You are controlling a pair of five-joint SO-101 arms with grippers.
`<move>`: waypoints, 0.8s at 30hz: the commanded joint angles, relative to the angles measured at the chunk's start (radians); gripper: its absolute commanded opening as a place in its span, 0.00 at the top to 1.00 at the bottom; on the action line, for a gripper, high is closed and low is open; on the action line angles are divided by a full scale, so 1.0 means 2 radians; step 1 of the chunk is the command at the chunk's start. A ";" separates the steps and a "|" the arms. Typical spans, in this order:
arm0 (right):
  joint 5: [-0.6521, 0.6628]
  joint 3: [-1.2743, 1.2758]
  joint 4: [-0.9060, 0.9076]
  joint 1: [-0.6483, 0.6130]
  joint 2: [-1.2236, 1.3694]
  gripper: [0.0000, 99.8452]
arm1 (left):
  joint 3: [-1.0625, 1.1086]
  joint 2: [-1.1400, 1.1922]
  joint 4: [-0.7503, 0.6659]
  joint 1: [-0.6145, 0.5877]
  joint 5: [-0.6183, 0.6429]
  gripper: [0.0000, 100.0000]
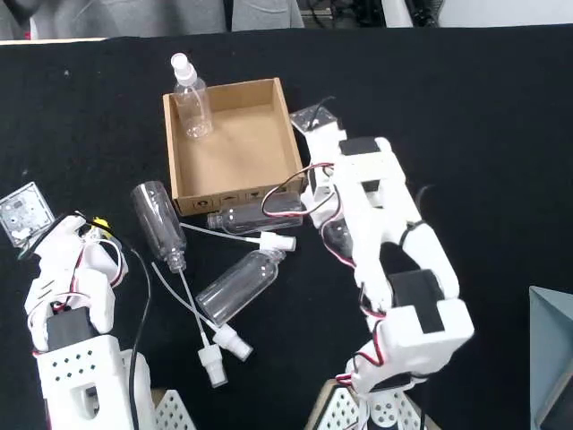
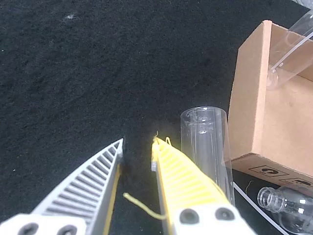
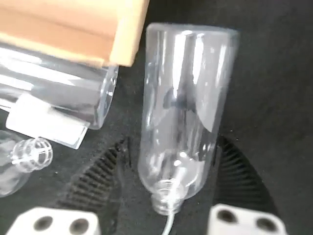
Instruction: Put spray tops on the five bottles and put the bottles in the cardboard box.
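The open cardboard box (image 1: 235, 143) sits at mid table, with a capped clear bottle (image 1: 192, 100) leaning in its far corner. Uncapped clear bottles lie in front of it: one (image 1: 159, 218), one against the box wall (image 1: 255, 216) and one (image 1: 240, 284). Loose white spray tops (image 1: 279, 241) (image 1: 235, 341) (image 1: 213, 365) with long tubes lie among them. My right gripper (image 3: 172, 141) is part open around another clear bottle (image 3: 182, 107) beside the box corner (image 3: 124, 34); a thin tube leaves its neck. My left gripper (image 2: 138, 143) is nearly shut over bare cloth, next to the bottle base (image 2: 204, 137).
Black cloth covers the table (image 1: 466, 107). A small square grey plate (image 1: 21, 211) lies by the left arm. A grey object (image 1: 551, 349) stands at the near right edge. The cloth left of the box and at the far right is free.
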 commanded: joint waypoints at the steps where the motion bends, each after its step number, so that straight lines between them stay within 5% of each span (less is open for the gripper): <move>1: 0.002 -0.035 0.002 -0.003 0.003 0.78 | -0.010 -0.009 -0.010 -0.004 -0.005 0.91; 7: 0.002 -0.033 0.006 -0.003 0.018 0.79 | -0.010 -0.009 -0.010 -0.004 -0.005 0.91; 15: 0.002 -0.033 0.006 -0.003 0.020 0.96 | -0.010 -0.009 -0.010 -0.004 -0.005 0.91; 24: 0.002 -0.045 0.048 0.005 0.016 0.98 | -0.010 -0.009 -0.010 -0.004 -0.005 0.91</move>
